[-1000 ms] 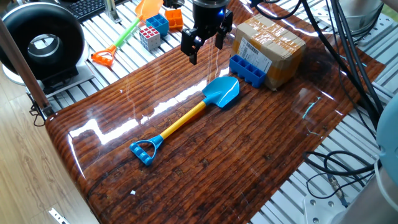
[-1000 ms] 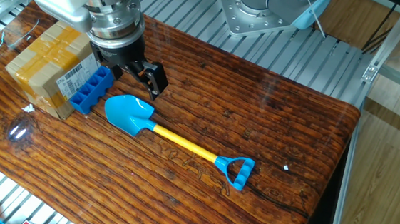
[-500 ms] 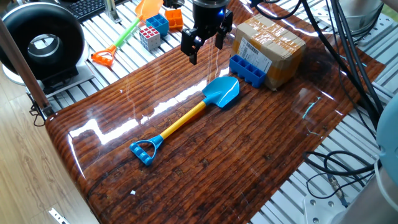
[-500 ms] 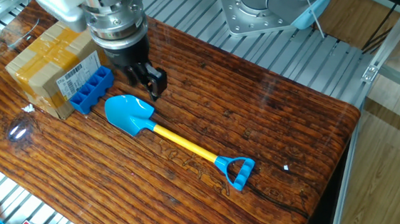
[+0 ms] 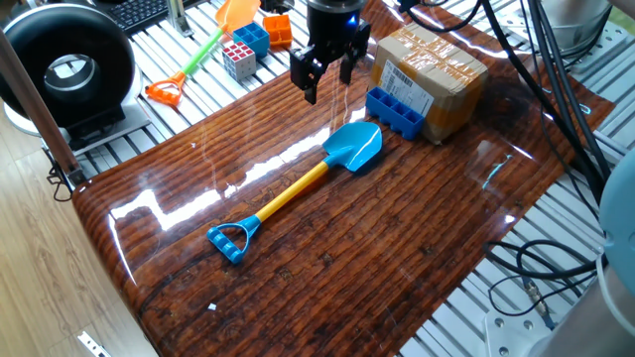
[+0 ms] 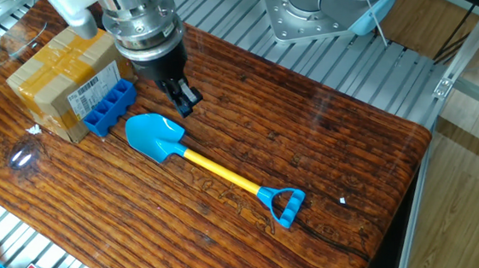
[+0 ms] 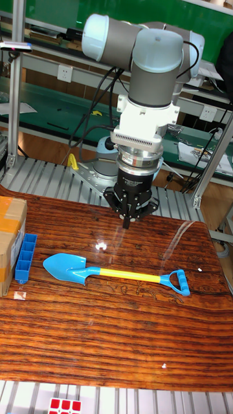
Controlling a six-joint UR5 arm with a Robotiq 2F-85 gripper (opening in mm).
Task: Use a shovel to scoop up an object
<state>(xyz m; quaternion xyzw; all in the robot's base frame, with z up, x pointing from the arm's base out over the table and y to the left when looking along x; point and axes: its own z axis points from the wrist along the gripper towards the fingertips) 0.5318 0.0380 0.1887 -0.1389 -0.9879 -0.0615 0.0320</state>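
The shovel point(image 5: 298, 186) lies flat on the wooden table, its light blue blade toward the cardboard box and its blue D-handle toward the near edge. It also shows as the shovel point(image 6: 217, 172) and the shovel point(image 7: 123, 274). The object, a dark blue studded block point(image 5: 395, 112), rests against the box just beyond the blade; it appears as the block point(image 6: 109, 107) and the block point(image 7: 24, 257). My gripper point(image 5: 328, 77) hangs closed and empty above the table, beside the blade and clear of the shaft. It is also seen as the gripper point(image 6: 184, 100) and the gripper point(image 7: 129, 220).
A brown cardboard box point(image 5: 432, 69) stands behind the block. Off the wood, on the slatted frame, lie an orange-and-green toy shovel point(image 5: 213, 40), a puzzle cube point(image 5: 238, 59) and a black round device point(image 5: 69, 64). The robot base point(image 6: 315, 8) sits at the far side.
The gripper has turned about its vertical axis, so its fingers now line up differently, and it has shifted slightly. The shovel and block have not moved.
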